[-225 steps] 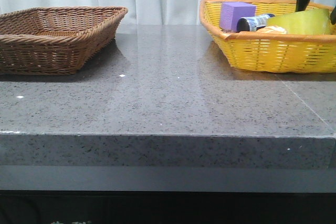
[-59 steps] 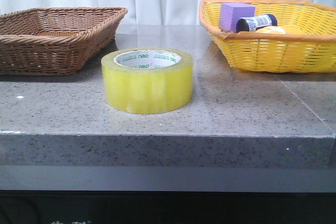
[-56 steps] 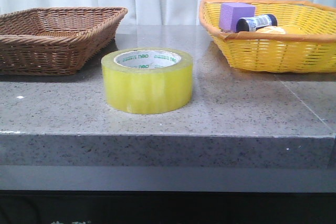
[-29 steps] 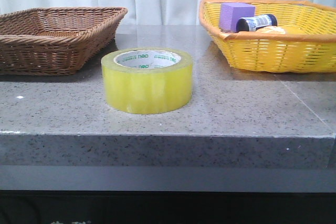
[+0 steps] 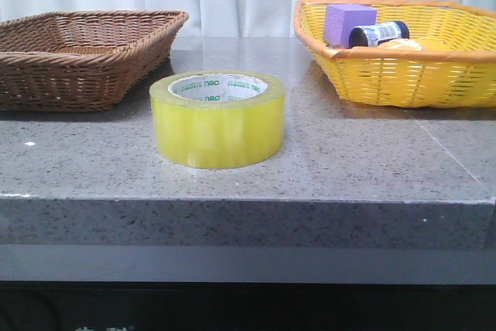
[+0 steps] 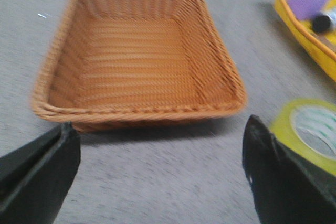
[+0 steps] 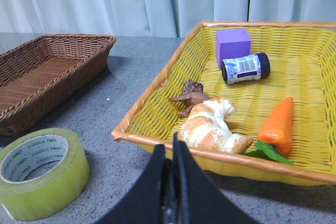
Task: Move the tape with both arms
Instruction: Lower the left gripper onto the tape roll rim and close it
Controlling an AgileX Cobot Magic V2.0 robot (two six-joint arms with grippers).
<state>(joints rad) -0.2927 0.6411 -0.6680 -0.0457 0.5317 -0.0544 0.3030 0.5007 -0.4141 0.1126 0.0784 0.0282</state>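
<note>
Since 3.8 s ago: tape (image 5: 217, 119) is now lying flat on the table (image 5: 349, 160), out of the yellow basket (image 5: 403, 75) | front: tape is sitting between both baskets, nearer the brown basket (image 5: 85, 52) | left wrist: left gripper (image 6: 157, 177) is gaping wide, tape (image 6: 310, 132) just beside one finger | right wrist: right gripper (image 7: 172, 182) is pressing its fingers together, holding nothing; tape (image 7: 42, 171) near the yellow basket (image 7: 157, 114).
</note>
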